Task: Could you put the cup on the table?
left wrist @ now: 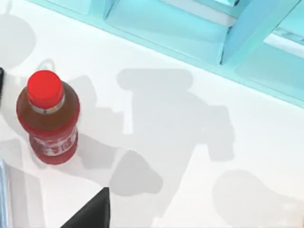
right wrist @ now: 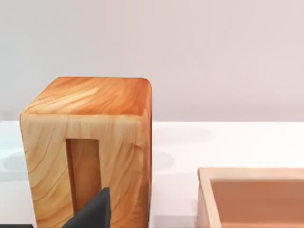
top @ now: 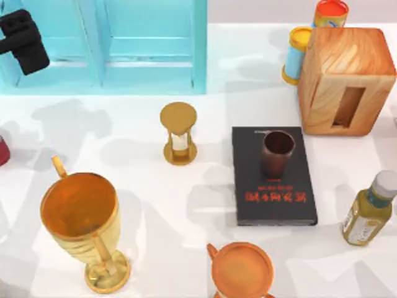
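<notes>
One thing decides the coming move: the cup point(top: 277, 152) stands upright on the black book point(top: 273, 195), mouth open to the overhead camera, its long axis vertical, set toward the book's far end above the red lettering. It is therefore not yet on the counter point(top: 186, 211) itself, and the bare white surface just beside the book, between it and the hourglass point(top: 179, 133), looks like the nearest landing place. Which arm is nearer I judge from the wrist views. The right wrist camera looks at the wooden box point(right wrist: 88, 152) from close by, and that box stands just beyond the book at the top view's right, so the right arm seems the better placed — the cup would lie below and to the left of it in the top view. The left arm point(top: 23, 40) sits parked at the top view's far left corner, over the pale blue shelf unit point(top: 124, 43), well apart from the cup; its wrist camera looks down at a red-capped bottle point(left wrist: 47, 118) on the white surface. Of each tool only a dark fingertip edge shows at the border of its own wrist view — I cannot tell how far either is open, and nothing appears held. A grasp from above or from the side on the tapered wall would both seem workable.
</notes>
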You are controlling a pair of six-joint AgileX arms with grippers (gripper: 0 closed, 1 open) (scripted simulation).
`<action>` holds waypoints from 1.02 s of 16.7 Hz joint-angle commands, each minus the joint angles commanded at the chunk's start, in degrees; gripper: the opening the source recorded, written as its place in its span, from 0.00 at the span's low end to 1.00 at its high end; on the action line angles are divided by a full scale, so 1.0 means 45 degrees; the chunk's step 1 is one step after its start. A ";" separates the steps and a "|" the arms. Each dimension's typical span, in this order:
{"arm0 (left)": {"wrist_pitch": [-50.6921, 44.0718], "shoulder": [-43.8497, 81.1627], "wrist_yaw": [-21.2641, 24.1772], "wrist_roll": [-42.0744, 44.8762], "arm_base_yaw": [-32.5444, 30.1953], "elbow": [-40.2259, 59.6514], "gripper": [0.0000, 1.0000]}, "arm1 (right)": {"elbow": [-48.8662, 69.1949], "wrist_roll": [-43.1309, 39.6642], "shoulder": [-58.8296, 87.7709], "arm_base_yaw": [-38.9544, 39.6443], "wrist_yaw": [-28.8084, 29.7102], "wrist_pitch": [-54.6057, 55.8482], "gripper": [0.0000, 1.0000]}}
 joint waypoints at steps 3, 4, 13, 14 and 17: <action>-0.2301 0.3578 -0.0267 -0.1205 -0.1002 0.3779 1.00 | 0.0000 0.0000 0.0000 0.0000 0.0000 0.0000 1.00; -0.3057 0.4732 -0.0335 -0.1576 -0.1378 0.5044 1.00 | 0.0000 0.0000 0.0000 0.0000 0.0000 0.0000 1.00; -0.8908 1.3180 -0.0424 -0.3973 -0.5150 1.5299 1.00 | 0.0000 0.0000 0.0000 0.0000 0.0000 0.0000 1.00; -0.9396 1.3837 -0.0389 -0.4127 -0.5554 1.6208 1.00 | 0.0000 0.0000 0.0000 0.0000 0.0000 0.0000 1.00; -1.0663 1.5482 -0.0243 -0.4448 -0.6726 1.8621 1.00 | 0.0000 0.0000 0.0000 0.0000 0.0000 0.0000 1.00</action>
